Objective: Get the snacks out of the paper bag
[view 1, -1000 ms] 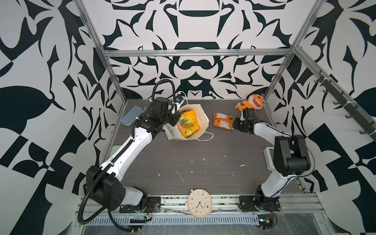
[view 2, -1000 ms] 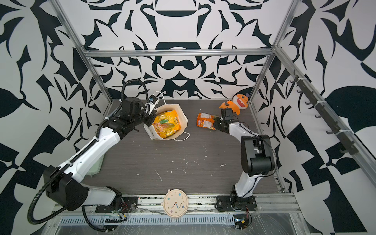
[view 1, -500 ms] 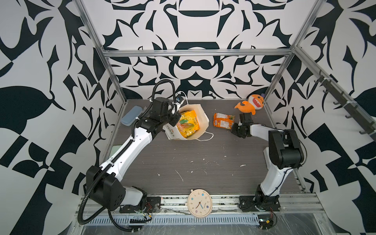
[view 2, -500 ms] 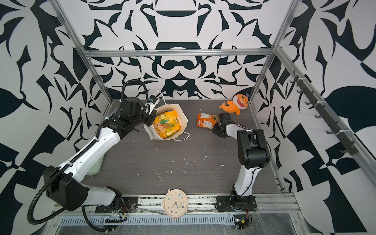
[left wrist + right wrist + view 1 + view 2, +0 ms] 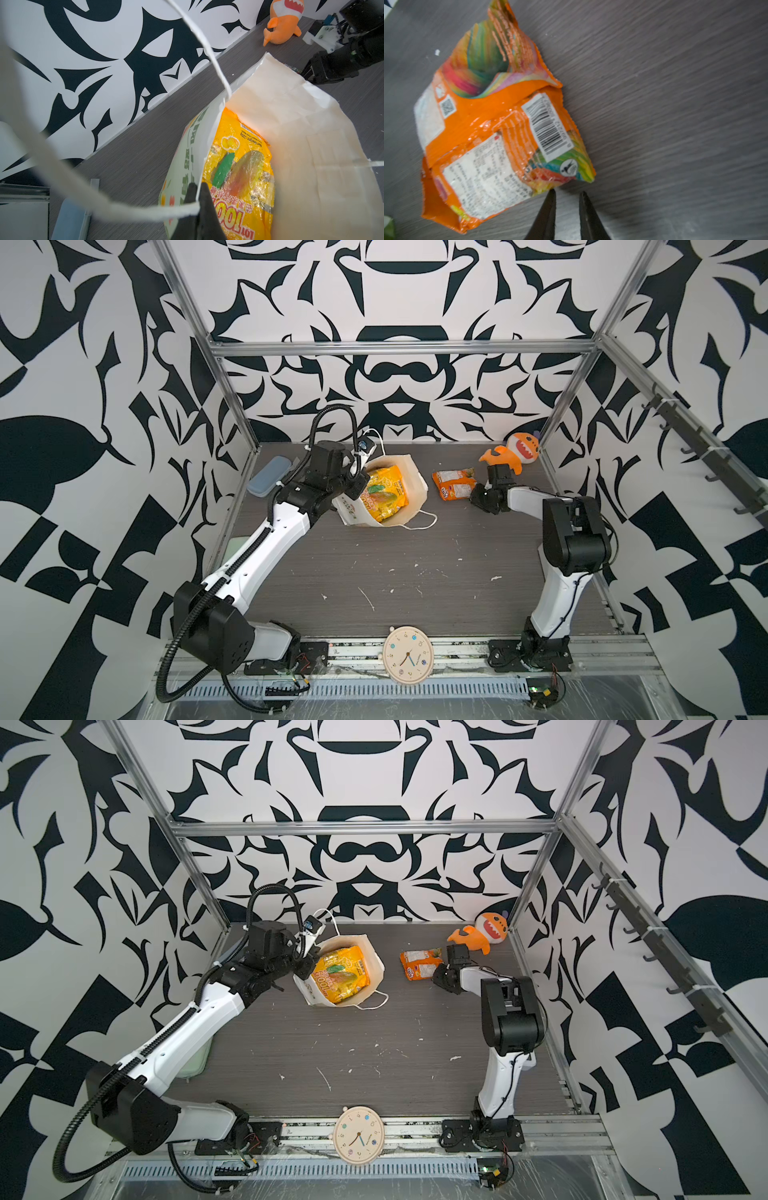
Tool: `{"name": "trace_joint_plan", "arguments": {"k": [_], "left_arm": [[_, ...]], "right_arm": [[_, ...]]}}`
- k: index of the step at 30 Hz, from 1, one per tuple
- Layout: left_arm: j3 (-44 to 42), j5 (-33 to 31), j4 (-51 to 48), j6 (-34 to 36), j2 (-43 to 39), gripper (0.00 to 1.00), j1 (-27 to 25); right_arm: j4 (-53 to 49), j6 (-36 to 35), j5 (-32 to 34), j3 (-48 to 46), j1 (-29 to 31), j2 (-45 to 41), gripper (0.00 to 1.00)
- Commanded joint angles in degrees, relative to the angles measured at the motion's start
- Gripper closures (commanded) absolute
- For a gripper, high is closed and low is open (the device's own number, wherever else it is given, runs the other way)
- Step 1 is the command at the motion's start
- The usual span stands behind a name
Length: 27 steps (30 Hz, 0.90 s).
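Looking out from the front rail, I have a round clock lying at the near edge. Beyond it is the dark table, flecked with small white scraps. Farther in and left of centre sits the paper bag, and both top views look straight down into its open mouth. One white cord handle trails on the table on the near side. A yellow packet with a green and orange fruit picture lies inside against the printed wall. Whether more snacks sit under it I cannot tell, since it covers most of the bag's floor. My left gripper is clenched on the bag's left rim. In the left wrist view its black fingers pinch the paper edge between them, and the other handle loops up past the lens. To the right of the bag, apart from it, an orange packet lies flat on the table with its barcode side up. My right gripper is released, its jaws a narrow gap apart with nothing between them. Its tips sit just beside the packet's corner. Farther back on the left, a light-blue case rests near the side wall. At the far right corner an orange plush shark lies against the back wall.
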Motion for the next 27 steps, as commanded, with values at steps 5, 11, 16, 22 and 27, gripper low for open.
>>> {"name": "trace_joint_plan", "arguments": {"k": [5,11,16,22,27], "left_arm": [[-0.5,0.7,1.1,-0.4,-1.9,1.00,-0.1],[0.1,1.2,1.3,-0.4,-1.0,1.00,0.0],[0.6,1.2,0.6,-0.4,-0.9,1.00,-0.1],[0.1,1.0,0.5,-0.4,-1.5,1.00,0.0],[0.3,1.0,0.1,-0.5,-1.2,1.00,0.0]], "right_arm": [[0.9,2.2,-2.9,-2.9,2.9,-6.4,0.74],[2.3,1.9,-3.8,-1.3,4.1,-3.8,0.74],[1.9,0.9,-3.4,2.0,4.7,-0.6,0.74],[1.5,0.1,-2.7,5.2,4.7,2.1,0.73],[1.5,-0.2,-2.7,6.8,4.8,3.7,0.73]]}}
